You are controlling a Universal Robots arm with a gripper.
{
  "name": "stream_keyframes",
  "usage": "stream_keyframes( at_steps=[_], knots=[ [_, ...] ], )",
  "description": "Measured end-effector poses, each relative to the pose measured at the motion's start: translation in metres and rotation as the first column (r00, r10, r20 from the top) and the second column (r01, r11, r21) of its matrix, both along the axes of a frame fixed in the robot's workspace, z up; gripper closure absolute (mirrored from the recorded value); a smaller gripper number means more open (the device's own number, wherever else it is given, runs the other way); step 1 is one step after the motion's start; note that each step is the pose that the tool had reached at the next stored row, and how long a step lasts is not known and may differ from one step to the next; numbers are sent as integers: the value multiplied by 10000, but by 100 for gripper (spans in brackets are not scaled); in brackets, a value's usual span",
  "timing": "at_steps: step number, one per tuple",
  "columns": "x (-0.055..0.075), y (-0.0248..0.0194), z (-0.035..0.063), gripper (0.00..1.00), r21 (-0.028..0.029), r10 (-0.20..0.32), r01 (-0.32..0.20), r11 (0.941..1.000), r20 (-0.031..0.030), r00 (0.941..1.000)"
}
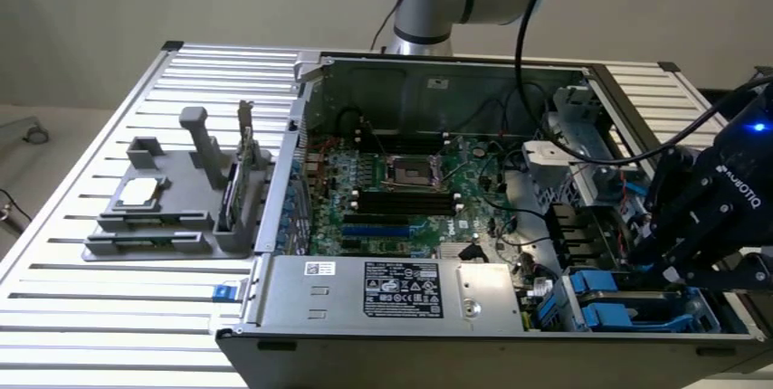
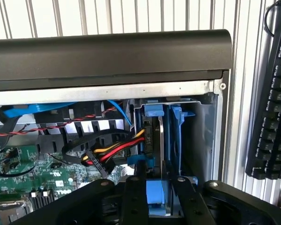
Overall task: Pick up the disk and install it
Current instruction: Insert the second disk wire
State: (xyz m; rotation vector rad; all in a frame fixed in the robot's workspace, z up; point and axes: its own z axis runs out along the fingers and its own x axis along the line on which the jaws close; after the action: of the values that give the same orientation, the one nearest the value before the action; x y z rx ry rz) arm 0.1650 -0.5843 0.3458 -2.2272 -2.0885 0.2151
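Disk (image 2: 154, 136) with its blue carrier frame stands on edge inside the drive bay at the corner of the open computer case (image 1: 423, 339), which in the exterior view lies at about four o'clock from the motherboard (image 1: 399, 199). The gripper (image 2: 157, 197) hangs directly over this bay, its two black fingers (image 2: 131, 197) either side of a blue tab on the carrier; whether they pinch the tab or have let go cannot be told. Red, yellow and black wires (image 2: 112, 152) run to the disk's side. A black keyboard (image 2: 274, 93) lies beside the case on the slatted surface (image 1: 72, 308).
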Motion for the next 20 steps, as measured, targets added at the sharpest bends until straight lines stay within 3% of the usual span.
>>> stream_keyframes(
  at_steps=[4, 10, 15, 17, 20],
  knots=[
    [-55, -40, 20, 69, -3, 0, 0, 10000, -56, 10000],
    [-231, -82, 30, 69, 2, 0, 0, 10000, -95, 10000],
    [-313, -114, 136, 69, 99, -4, 5, 10000, -105, 9999],
    [-319, -116, 175, 69, 109, -5, 6, 9999, -105, 9999],
    [-320, -116, 175, 78, 121, -5, 6, 9999, -105, 9999]
  ],
)
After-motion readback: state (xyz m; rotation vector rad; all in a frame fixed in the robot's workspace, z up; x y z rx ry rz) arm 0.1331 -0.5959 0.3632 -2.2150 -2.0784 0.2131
